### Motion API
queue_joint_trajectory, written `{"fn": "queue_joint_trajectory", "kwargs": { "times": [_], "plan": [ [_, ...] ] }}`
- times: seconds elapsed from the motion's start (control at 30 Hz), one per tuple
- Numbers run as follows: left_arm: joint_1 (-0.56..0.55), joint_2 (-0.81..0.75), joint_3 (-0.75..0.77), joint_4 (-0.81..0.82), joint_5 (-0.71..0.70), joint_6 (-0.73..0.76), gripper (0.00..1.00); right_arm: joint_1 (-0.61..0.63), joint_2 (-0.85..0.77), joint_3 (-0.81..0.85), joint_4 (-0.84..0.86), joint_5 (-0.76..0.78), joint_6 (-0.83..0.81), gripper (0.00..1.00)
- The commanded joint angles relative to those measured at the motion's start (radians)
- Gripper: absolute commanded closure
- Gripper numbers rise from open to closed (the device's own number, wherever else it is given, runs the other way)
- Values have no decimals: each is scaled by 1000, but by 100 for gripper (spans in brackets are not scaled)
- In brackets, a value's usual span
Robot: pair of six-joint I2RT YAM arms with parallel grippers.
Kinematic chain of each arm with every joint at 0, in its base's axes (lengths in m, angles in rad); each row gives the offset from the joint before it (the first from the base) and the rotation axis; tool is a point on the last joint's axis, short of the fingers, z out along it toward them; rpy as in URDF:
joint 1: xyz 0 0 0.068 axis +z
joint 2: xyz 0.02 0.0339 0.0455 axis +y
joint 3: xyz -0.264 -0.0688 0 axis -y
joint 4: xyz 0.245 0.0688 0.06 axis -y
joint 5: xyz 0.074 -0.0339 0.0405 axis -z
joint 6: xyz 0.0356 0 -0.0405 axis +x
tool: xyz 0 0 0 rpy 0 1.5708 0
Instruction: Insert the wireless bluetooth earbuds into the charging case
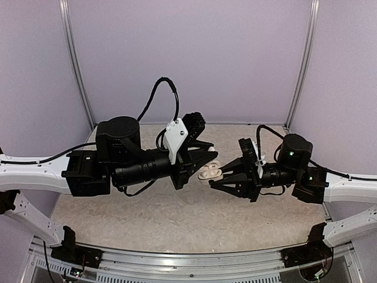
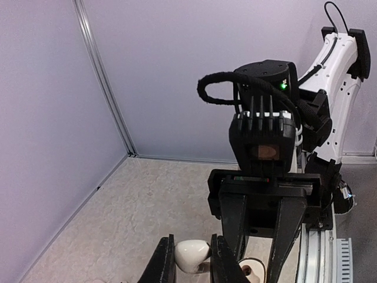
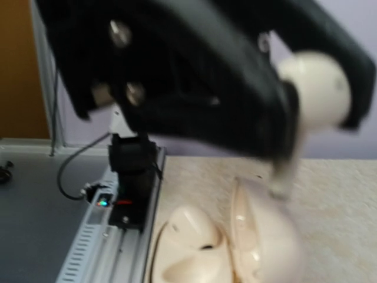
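earbud (image 2: 191,256) is pinched between the narrowed fingers of the left gripper (image 2: 192,243), stem pointing down, just above the open charging case (image 3: 253,236). charging case is clamped in the near-closed right gripper (image 1: 217,177). right wrist view is blurred.

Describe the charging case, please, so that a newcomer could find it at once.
Above the beige table, look at the middle, where the left gripper and right gripper meet. The case is the open white clamshell between their tips, bigger than the round stemmed earbud the left one holds.
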Motion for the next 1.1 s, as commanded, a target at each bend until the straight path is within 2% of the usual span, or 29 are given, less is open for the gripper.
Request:
{"fn": "queue_joint_trajectory", "kwargs": {
  "times": [0.0,0.3,1.07],
  "plan": [
    [-7,-11,23,-22,28,73,92,7,16,37,45,-81,58,100],
    [-9,-28,16,-38,138,90,92,7,44,47,49,-129,78,100],
    [-46,-73,-5,-105,132,186,92,7,117,98,94,-276,175,100]
  ]
}}
